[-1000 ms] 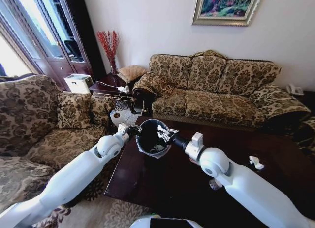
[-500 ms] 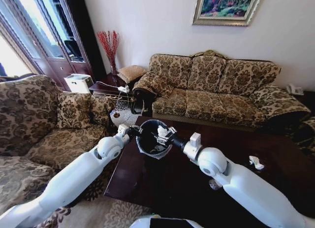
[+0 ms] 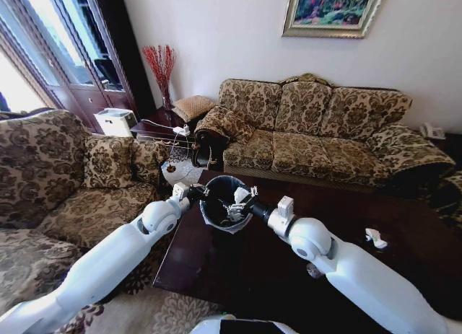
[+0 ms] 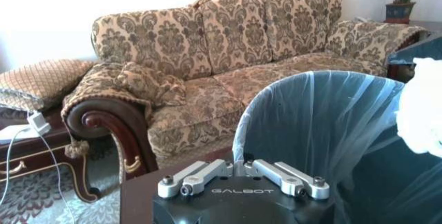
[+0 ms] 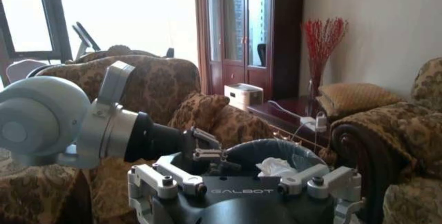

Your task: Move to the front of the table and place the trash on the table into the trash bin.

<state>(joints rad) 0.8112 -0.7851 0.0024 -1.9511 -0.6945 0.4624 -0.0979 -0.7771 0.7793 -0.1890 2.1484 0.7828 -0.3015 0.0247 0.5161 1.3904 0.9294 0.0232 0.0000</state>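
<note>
The dark trash bin (image 3: 220,204) with its clear liner is held off the left corner of the dark wooden table (image 3: 238,276). My left gripper (image 3: 195,192) is shut on the bin's rim (image 5: 238,151); the liner (image 4: 318,125) stands right before that wrist. My right gripper (image 3: 242,199) reaches over the bin's mouth, open, with a crumpled white paper wad (image 5: 275,167) before it. More trash lies on the table: a white piece (image 3: 375,238) at the right and a small item (image 3: 313,270) partly hidden by my right arm.
A patterned three-seat sofa (image 3: 317,132) stands behind the table and an armchair (image 3: 50,182) to the left. A side table (image 3: 162,121) with cables and a vase of red twigs sits in the corner. Patterned carpet (image 3: 166,312) lies before the table.
My right gripper has pushed a little further left, over and into the bin's mouth. The left gripper and the bin have stayed put.
</note>
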